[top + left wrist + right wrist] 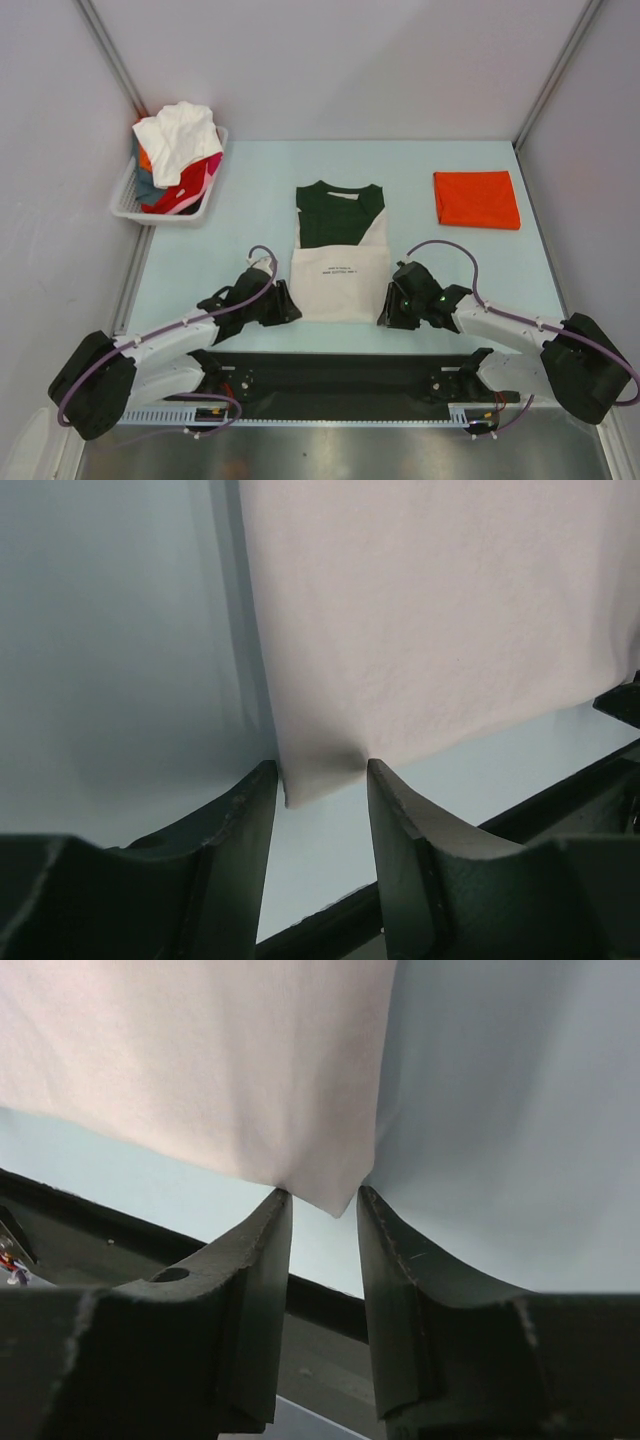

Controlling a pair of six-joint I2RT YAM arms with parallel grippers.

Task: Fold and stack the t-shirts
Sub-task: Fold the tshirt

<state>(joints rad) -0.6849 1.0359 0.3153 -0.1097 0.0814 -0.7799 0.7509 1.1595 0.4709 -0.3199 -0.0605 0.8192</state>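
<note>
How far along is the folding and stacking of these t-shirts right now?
Done: one orange-red shirt lies folded at the far right. In hand: the cream-and-green shirt looks partly folded at centre; the left gripper and right gripper each straddle a near corner, jaws apart. Left: the heaped shirts in the basket, and no stack yet.

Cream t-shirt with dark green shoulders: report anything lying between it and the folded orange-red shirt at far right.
Nothing visible does. Only bare pale blue table separates the cream t-shirt from the folded orange-red shirt. The left gripper and right gripper each straddle a near corner of it, jaws apart.
</note>
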